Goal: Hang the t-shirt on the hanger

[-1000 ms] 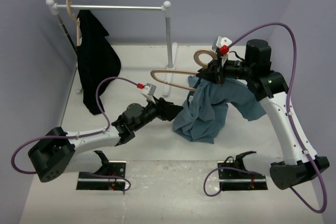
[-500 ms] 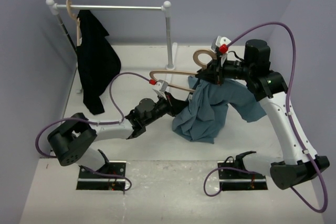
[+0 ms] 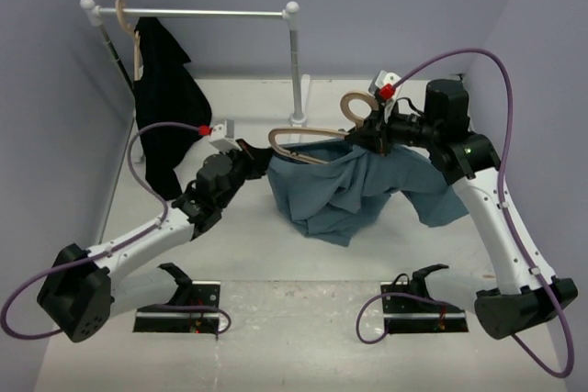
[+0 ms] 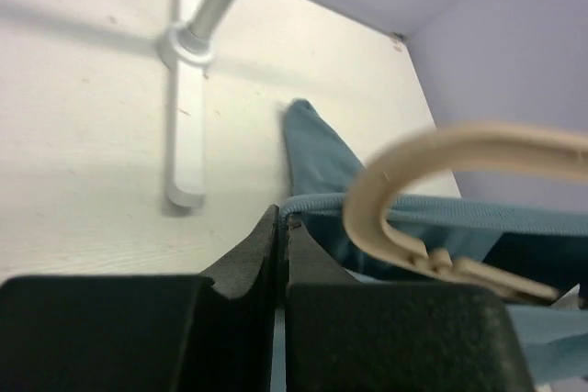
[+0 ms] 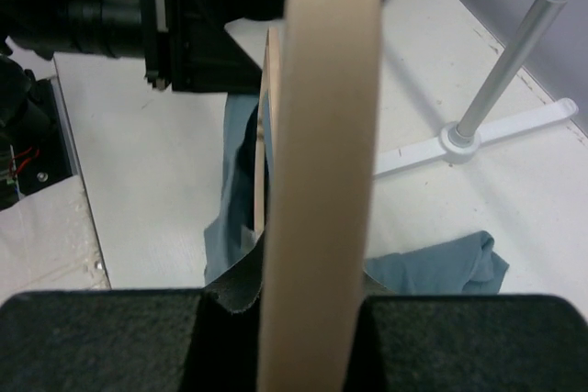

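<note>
Looks like the threading step: left tool (image 4: 283, 236) is pinching the t-shirt (image 3: 331, 192) edge at its 9 o'clock. The shirt drapes mid-surface off the hanger (image 5: 322, 135), which the right tool (image 3: 378, 135) clamps at 1 o'clock. Next I'd tug the opening over the free arm.

Two robot arms, the left arm (image 3: 147, 236) and the right arm (image 3: 487, 199), each carrying one gripper, so two in all: the left gripper (image 3: 259, 155) and the right gripper (image 3: 372, 135). Two purple cables, one looping over each arm: the left cable (image 3: 147, 140) and the right cable (image 3: 514, 71). Two wooden hangers: the hanger (image 5: 322, 135) of bare pale wood and the second hanger (image 3: 137, 54) (the one dressed in black). Two garments, one grey-blue t-shirt (image 3: 331, 190) and one black garment (image 3: 165, 107). One clothes rail (image 3: 202, 13), with two white end knobs. One table (image 3: 239, 254).
</note>
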Available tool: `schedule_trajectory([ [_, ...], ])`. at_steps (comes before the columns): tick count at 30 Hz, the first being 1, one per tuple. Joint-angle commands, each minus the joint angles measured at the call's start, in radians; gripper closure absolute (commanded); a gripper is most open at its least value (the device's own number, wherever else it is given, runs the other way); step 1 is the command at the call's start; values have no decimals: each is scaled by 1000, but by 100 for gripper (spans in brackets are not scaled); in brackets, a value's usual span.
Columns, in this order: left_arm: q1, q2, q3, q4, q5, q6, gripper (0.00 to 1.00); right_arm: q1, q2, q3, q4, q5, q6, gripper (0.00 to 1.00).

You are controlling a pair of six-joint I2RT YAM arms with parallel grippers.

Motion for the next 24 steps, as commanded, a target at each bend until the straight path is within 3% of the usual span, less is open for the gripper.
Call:
schedule_trajectory([
  [1,158,-69,68,-198,-42,10,100,-6,-79,-10,52,27,14,100],
  [6,309,-102,174,-282,99,62,100,-7,-89,10,6,145,-36,100],
  [8,323,-121,218,-304,129,90,100,-5,-75,47,-43,174,-60,100],
  [11,322,-112,317,-326,284,128,100,6,-26,134,-103,122,-68,100],
  [15,262,-89,423,-367,393,156,100,100,44,223,-107,147,-74,100],
  [17,182,-79,508,-445,339,203,100,160,126,300,-107,163,-72,100],
  [19,104,-46,620,-523,303,235,100,174,167,383,-92,89,-46,100],
  [24,77,73,890,-722,353,332,100,173,200,409,92,-87,83,100],
])
